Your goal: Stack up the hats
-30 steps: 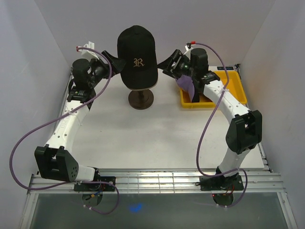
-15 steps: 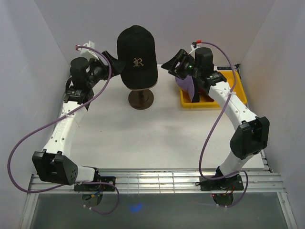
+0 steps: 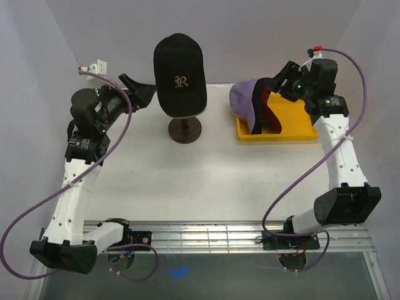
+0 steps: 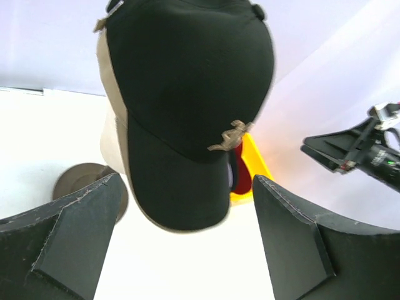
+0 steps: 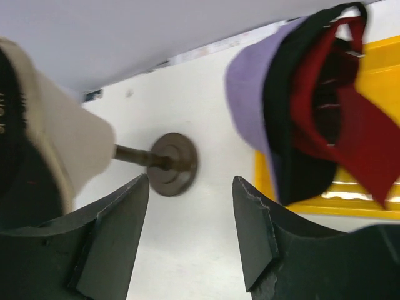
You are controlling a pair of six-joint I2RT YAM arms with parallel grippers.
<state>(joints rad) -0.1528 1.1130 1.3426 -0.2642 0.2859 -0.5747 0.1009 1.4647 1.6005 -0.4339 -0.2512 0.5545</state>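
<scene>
Both arms have backed off since a second ago. The right one has swung out to the right and the bundle of caps it was covering is in plain sight now. So, hats: the black cap with the gold R [image 3: 180, 69] sits on the beige dummy head [image 4: 110, 125], which is up on a dark round stand [image 3: 185, 130] at the far middle of the table [image 3: 187, 181]. The other three are nested into each other, lavender cap [image 3: 241, 99] on the outside, then a second black cap [image 5: 282, 131], then the red cap [image 5: 340, 122] innermost. That bundle stands on edge at the left end of the yellow tray [image 3: 294, 130], over on the far right.

The left claw [image 3: 142, 87] hangs just left of the R cap, spread wide, nothing in it, not touching the cap. The right claw [image 5: 190, 181] is right of the bundle, jaws partly apart, gap between them empty, clear of the caps.
</scene>
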